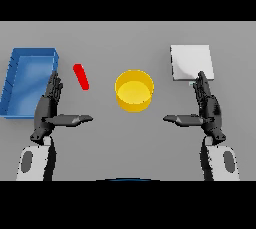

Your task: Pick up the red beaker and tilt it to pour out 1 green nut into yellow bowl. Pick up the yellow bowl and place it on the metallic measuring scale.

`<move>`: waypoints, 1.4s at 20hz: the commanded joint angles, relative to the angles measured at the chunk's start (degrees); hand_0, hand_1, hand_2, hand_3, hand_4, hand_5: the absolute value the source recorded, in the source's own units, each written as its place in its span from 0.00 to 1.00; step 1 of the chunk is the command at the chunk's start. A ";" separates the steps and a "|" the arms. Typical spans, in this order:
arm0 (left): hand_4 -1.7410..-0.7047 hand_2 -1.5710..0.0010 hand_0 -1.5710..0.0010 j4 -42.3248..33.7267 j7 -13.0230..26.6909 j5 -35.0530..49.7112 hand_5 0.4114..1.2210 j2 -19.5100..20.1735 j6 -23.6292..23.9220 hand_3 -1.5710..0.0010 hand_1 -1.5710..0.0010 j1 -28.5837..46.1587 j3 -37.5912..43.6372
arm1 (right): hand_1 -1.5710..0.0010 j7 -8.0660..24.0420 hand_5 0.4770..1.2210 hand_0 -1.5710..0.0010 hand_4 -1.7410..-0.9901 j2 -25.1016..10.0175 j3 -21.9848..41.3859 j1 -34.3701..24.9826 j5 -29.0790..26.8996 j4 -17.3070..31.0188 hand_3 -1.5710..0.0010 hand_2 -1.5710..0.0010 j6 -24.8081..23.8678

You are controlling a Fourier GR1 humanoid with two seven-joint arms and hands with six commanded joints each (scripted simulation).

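- Left robot hand [50, 107] at lower left of frame, fingers straight and spread, thumb out toward centre, holding nothing.
- Right robot hand [206, 107] at lower right, likewise spread and empty.
- Small red beaker [81, 76] upper left of centre, tilted, on grey surface [130, 143].
- Round yellow bowl [134, 90] at centre.
- Flat square metallic scale [191, 62] upper right.
- Blue rectangular bin [30, 80] far left.

The left hand [49, 104] overlaps the near right corner of the blue bin [20, 80], hiding a bit of its wall there. The right hand [206, 104] has its fingertips over the near edge of the metallic scale [190, 60], covering a small greenish mark there that is too small to read. The red beaker [81, 76] appears as a thin slanted shape; its opening and any contents cannot be made out. The yellow bowl [134, 90] shows no discernible contents.
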 commanded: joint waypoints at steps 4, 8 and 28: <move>0.58 1.00 1.00 -0.13 -0.14 0.42 0.31 0.48 -0.31 1.00 1.00 0.25 0.33 | 1.00 -0.05 0.14 1.00 0.89 0.73 0.71 0.18 0.61 -0.20 1.00 1.00 -0.47; 0.58 1.00 1.00 -6.60 -2.27 -3.86 0.31 3.86 -1.75 1.00 1.00 4.92 -3.25 | 1.00 -5.82 0.13 1.00 0.89 -2.01 5.94 3.56 11.84 -5.23 1.00 1.00 -3.72; 0.54 1.00 1.00 15.08 0.07 -7.31 0.28 4.81 -2.85 1.00 1.00 -13.33 -1.50 | 1.00 -5.84 0.20 1.00 0.68 -2.88 7.80 5.34 12.32 -7.58 1.00 1.00 -0.95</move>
